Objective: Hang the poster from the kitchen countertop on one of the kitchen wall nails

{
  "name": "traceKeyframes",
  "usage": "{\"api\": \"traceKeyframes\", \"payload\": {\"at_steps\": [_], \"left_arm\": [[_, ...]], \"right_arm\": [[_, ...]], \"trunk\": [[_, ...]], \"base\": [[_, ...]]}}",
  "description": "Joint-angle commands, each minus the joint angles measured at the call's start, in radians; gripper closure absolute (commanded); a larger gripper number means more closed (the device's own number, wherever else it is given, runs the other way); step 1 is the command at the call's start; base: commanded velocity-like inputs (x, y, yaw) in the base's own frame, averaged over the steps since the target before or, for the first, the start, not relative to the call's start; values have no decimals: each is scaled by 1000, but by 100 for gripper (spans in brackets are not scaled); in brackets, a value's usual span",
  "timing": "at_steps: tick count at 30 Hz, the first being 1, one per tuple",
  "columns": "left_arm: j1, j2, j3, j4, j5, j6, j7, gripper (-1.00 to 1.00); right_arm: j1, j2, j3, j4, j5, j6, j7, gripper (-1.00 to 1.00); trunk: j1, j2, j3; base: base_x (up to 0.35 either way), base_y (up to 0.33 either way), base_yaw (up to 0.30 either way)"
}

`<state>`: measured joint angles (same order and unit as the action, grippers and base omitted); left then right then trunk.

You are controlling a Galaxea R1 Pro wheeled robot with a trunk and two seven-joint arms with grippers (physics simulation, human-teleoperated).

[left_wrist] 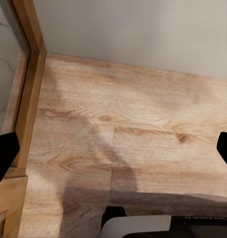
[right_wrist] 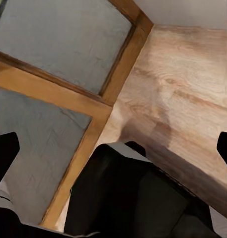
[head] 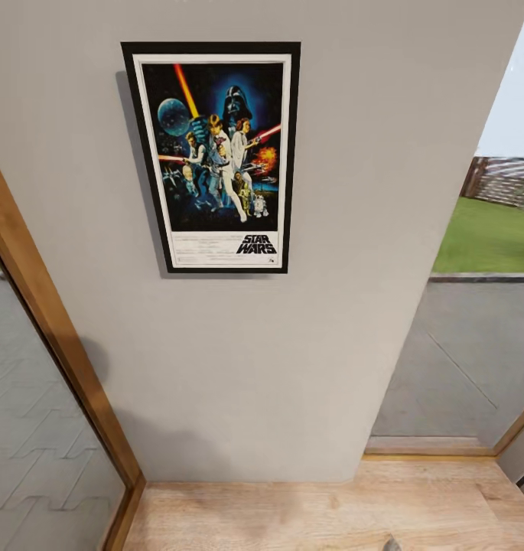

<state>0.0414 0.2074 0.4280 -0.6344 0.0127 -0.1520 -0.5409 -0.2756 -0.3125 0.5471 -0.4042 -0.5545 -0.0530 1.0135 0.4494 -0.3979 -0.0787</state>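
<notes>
Wall [head: 307, 367], plain grey, took most of the head view and stood between two tall windows with wooden frames [head: 55, 337]. Below it ran the pale plank floor [head: 292, 513]. Through the window on the right side, grass [head: 491, 237] and grey paving were seen outside. The poster [head: 216, 157] hung upright and flat on the wall, high up, nothing touching it. In the left wrist view the left gripper [left_wrist: 113, 153] pointed at the floor near a window frame, its fingers [left_wrist: 3, 156] spread wide with nothing between them. The right gripper [right_wrist: 113, 148] was also spread apart and held nothing, above a dark part of the robot [right_wrist: 133, 198].
</notes>
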Motion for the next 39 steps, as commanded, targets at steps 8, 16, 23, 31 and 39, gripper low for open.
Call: {"api": "traceKeyframes", "payload": {"at_steps": [8,16,23,31,39], "left_arm": [[0,-10,-8,2,-2,2,-3,-100],[0,-15,-9,2,-34,2,0,-100],[0,-17,-9,2,-42,2,1,-100],[0,-20,-8,2,-43,2,1,-100],[0,-23,-8,2,-43,2,1,-100]], "right_arm": [[1,7,3,195,-11,-23,-208,-100],[1,47,2,200,-125,-23,-504,-100],[1,71,2,200,-165,-24,-625,-100],[1,85,2,201,-167,-25,-679,-100],[1,87,4,207,-165,-26,-680,-100]], "trunk": [[1,-2,-2],[1,-2,6],[1,-2,17],[1,-2,30],[1,-2,37]], "base": [[0,0,0],[0,0,0],[0,0,0],[0,0,0],[0,0,0]]}}
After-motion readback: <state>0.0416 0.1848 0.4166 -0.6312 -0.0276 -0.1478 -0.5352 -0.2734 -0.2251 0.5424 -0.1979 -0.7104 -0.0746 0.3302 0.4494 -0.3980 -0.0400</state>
